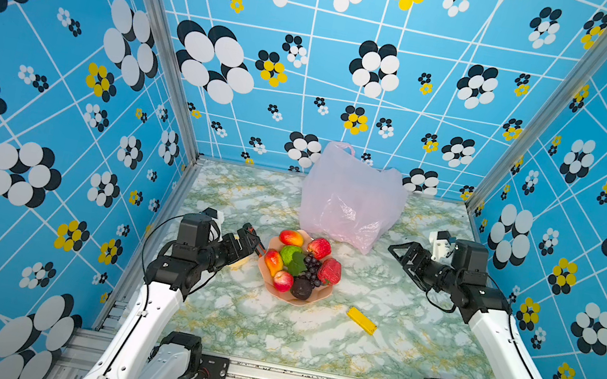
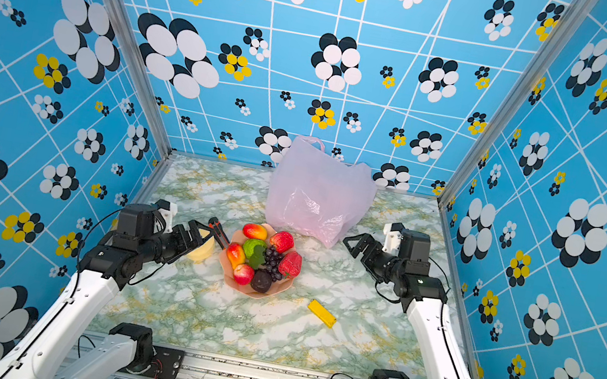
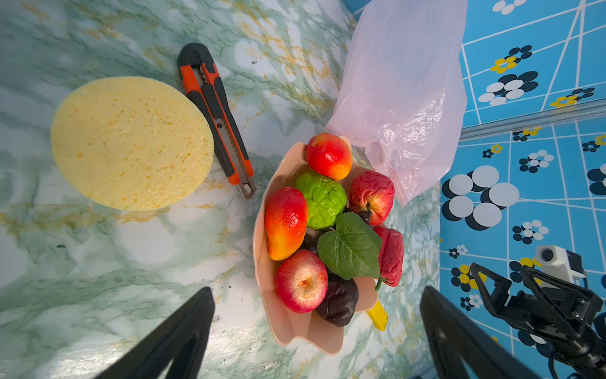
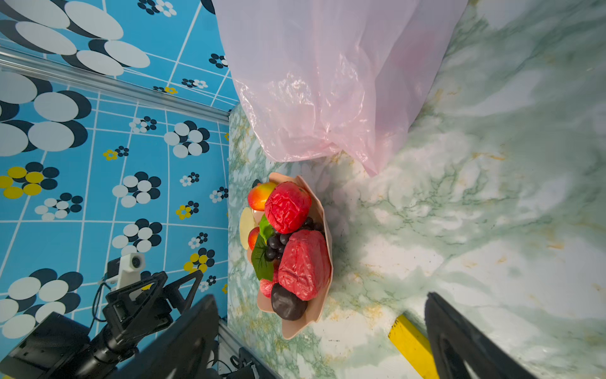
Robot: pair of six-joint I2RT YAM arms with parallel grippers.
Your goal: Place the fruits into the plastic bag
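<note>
The fruits (image 1: pixel 301 266) are piled on a salmon-pink scalloped plate (image 1: pixel 294 302) at the table's middle: red apples (image 3: pixel 301 280), red-yellow mangoes (image 3: pixel 285 223), a green one (image 3: pixel 323 198), dark grapes (image 1: pixel 311 268) with a leaf, a dark plum (image 3: pixel 339 303). Just behind the plate stands the pale-pink plastic bag (image 1: pixel 350 199), with a loop handle up against the back wall. My left gripper (image 1: pixel 248 242) hovers open at the plate's left edge, holding nothing. Right of the bag's lower corner my right gripper (image 1: pixel 399 260) also hangs open and holds nothing.
A pale yellow round sponge (image 3: pixel 131 142) and an orange-black utility knife (image 3: pixel 216 111) lie left of the plate, under my left gripper. A flat yellow block (image 1: pixel 361 321) lies in front and to the right of the plate. Patterned walls close in three sides.
</note>
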